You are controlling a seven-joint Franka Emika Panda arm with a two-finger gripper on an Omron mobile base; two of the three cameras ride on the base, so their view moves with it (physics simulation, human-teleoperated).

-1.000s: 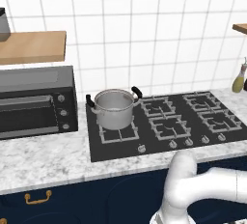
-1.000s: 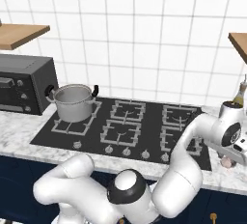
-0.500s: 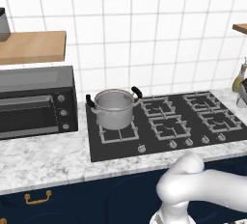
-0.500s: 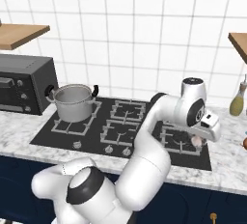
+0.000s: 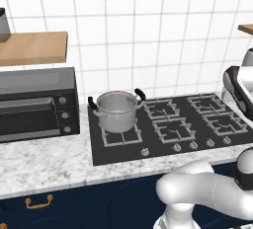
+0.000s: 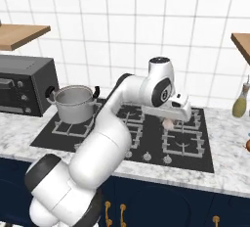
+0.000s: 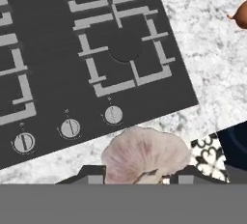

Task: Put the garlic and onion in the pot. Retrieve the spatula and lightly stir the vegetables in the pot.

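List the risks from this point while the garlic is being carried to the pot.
1. The garlic sits low between the end effector tips, above the cooktop, so a slip would drop it among the burner grates.
2. The pot stands on the far left burner, so the carry is long and its raised black handles could be clipped.

A black toaster oven sits left of the black gas hob; wooden shelf above; an oil bottle stands far right.
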